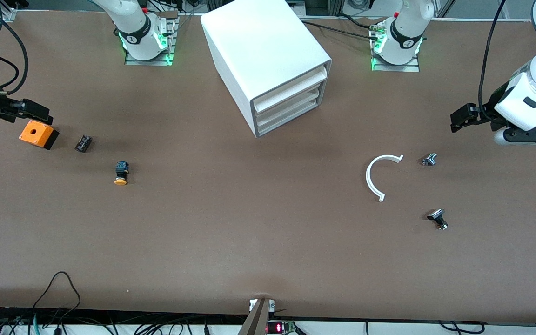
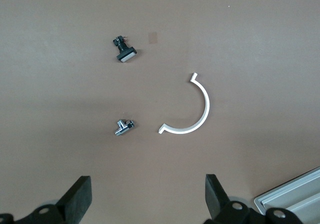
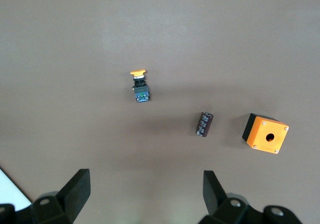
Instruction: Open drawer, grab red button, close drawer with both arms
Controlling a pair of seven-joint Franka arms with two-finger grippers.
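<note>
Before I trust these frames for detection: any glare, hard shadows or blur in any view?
Front view: even light, soft shadows beside the cabinet and orange box; green glow at both arm bases. Left wrist view: the white arc is sharp, the left gripper fingers soft-edged. Right wrist view: the orange-capped button is crisp, no glare.

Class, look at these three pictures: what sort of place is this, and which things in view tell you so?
Probably a robotics lab test bench. Two arms are bolted to a brown table, the left gripper and right gripper both open, with loose cables along its edge and small parts laid out around a white cabinet.
</note>
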